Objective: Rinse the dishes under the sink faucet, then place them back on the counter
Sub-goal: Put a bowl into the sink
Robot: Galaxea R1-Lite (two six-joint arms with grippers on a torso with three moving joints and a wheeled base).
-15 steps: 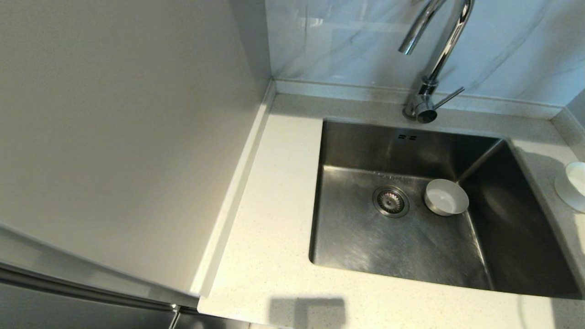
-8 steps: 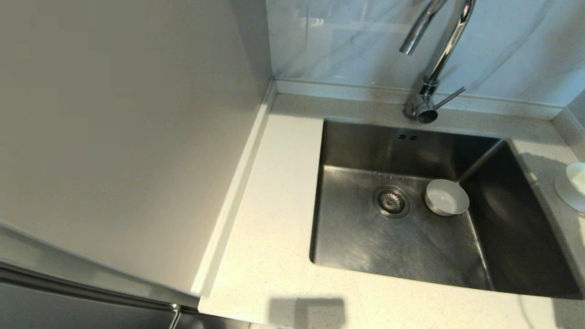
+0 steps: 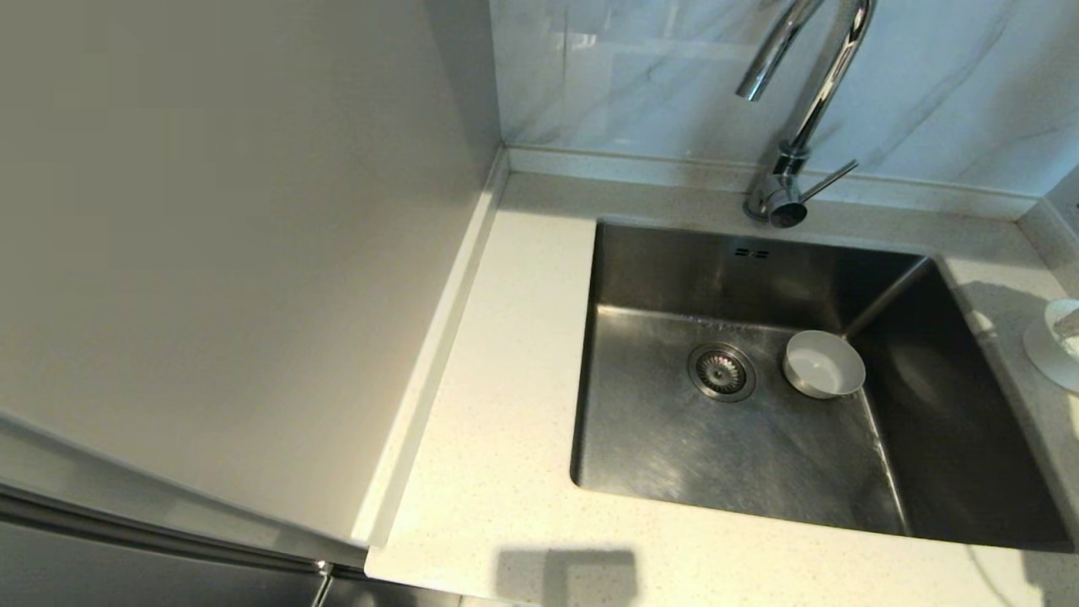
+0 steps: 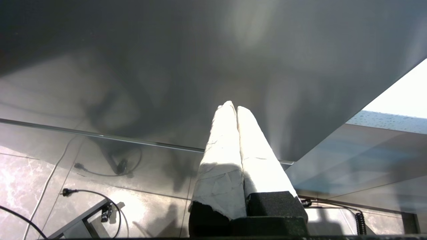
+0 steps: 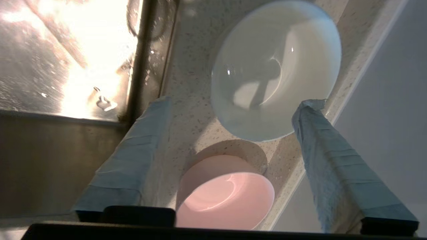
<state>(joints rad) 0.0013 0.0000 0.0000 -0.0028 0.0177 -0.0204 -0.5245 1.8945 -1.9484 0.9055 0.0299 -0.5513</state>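
- Head view: the sink, a steel basin, is set into the speckled desk. The faucet rises from the desk behind the basin, its spout over the back of the sink and its thin lever pointing to the right.
- Head view: a light grey bowl stands upright on the sink floor, just right of the round drain strainer. A white bowl is cut by the right picture edge, on the desk to the right of the sink. Neither arm can be made out clearly here.
- Left wrist view: the left gripper has its taped jaws pressed together, holding nothing, in front of a dark flat panel. Tiled floor with loose cables lies below.
- Right wrist view: the right gripper hovers over the desk strip beside the sink, its taped jaws spread wide and holding nothing. The white bowl sits beyond the fingertips, partly between them. A pale pink bowl rests on the desk between the jaws, nearer the wrist.
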